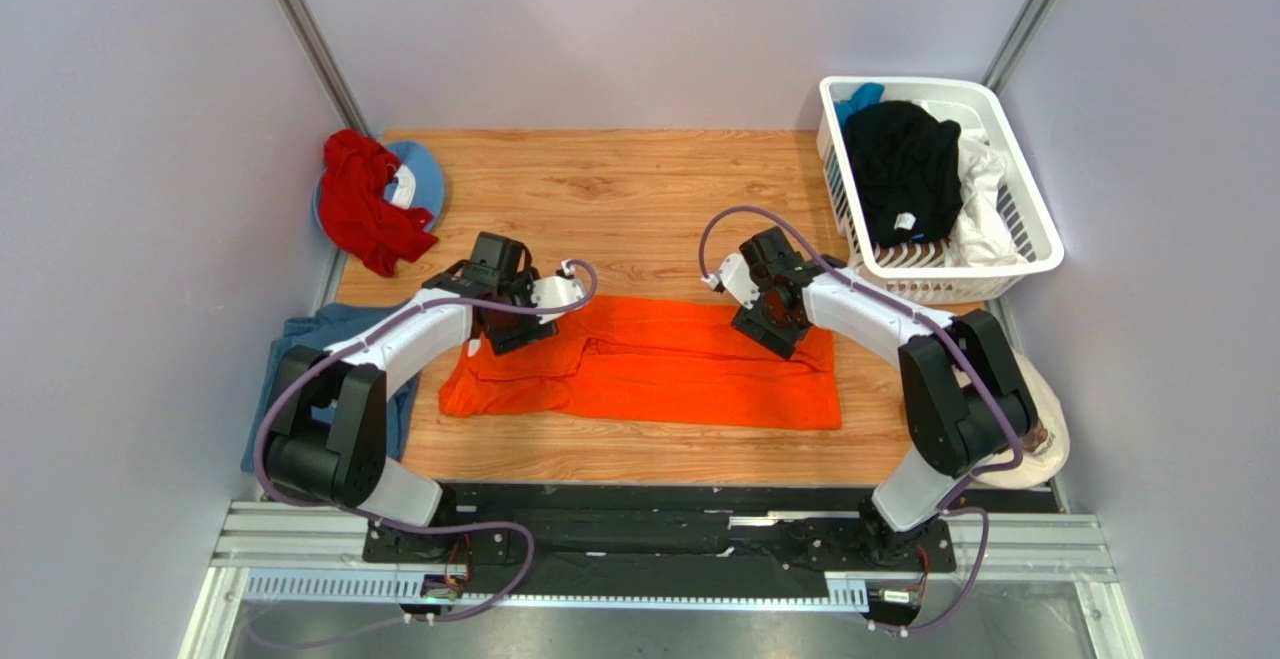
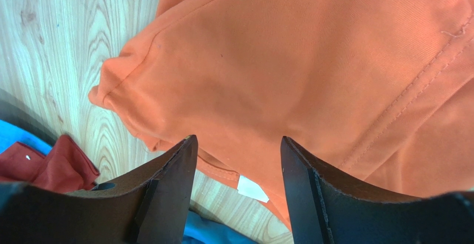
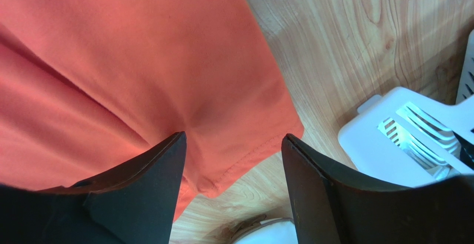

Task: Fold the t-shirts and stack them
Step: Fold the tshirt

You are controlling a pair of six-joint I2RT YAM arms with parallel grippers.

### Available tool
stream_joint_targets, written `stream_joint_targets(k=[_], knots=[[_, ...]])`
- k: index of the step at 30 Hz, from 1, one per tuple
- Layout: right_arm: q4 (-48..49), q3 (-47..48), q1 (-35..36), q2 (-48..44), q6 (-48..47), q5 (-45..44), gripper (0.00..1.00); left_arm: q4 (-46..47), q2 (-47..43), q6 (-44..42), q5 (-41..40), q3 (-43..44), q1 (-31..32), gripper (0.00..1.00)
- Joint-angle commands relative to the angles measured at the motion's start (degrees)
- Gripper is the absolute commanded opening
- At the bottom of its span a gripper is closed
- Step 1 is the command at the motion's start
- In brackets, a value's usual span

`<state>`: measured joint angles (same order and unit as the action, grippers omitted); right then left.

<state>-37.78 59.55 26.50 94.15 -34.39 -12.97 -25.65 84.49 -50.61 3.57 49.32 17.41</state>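
A bright orange t-shirt (image 1: pixel 661 374) lies folded lengthwise into a long band across the middle of the table. My left gripper (image 1: pixel 519 332) is open and empty, low over its left end, where the collar and a white tag (image 2: pixel 251 188) show in the left wrist view (image 2: pixel 238 139). My right gripper (image 1: pixel 771 326) is open and empty, above the shirt's far right part; its view (image 3: pixel 233 136) shows the shirt's corner and hem (image 3: pixel 245 160). A dusty blue shirt (image 1: pixel 305 334) lies at the table's left edge. Black (image 1: pixel 902 164) and white (image 1: pixel 984 194) shirts sit in the basket.
A white plastic basket (image 1: pixel 1037 262) stands at the back right, close to my right gripper, and shows in the right wrist view (image 3: pixel 389 138). A red cloth (image 1: pixel 368 209) lies on a blue round thing (image 1: pixel 424 172) at the back left. A beige cap (image 1: pixel 1047 442) sits by the right arm.
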Motion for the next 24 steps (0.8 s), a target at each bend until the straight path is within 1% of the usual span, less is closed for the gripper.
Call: stream_joint_targets(k=[1, 8, 9, 10, 13, 20, 24], knots=[[3.68, 2.15, 0.31, 1.12, -1.38, -0.13, 0.68, -1.86, -2.40, 0.69, 1.35, 0.08, -0.27, 0.66], [3.86, 1.62, 0.22, 2.27, -1.20, 0.75, 0.68, -2.13, -1.17, 1.39, 2.05, -0.01, -0.27, 0.68], [3.77, 1.45, 0.39, 2.35, -1.03, 1.02, 0.68, -2.12, 0.05, 1.39, 1.88, 0.16, -0.27, 0.68], [3.68, 1.10, 0.48, 2.36, -0.94, 1.11, 0.68, -2.30, 0.67, 1.39, 1.53, 0.42, -0.27, 0.73], [4.03, -0.22, 0.66, 2.00, -0.85, 1.19, 0.68, -1.86, 3.22, 0.69, 0.65, 1.04, -0.27, 0.75], [4.38, -2.77, 1.10, 1.30, -0.50, 1.55, 0.68, -1.07, 8.58, -0.19, -1.55, 3.68, -0.18, 0.78], [4.38, -4.09, 1.62, 0.42, -0.50, 2.16, 0.68, 1.20, 11.39, -0.19, -3.40, 5.69, -0.27, 0.78]])
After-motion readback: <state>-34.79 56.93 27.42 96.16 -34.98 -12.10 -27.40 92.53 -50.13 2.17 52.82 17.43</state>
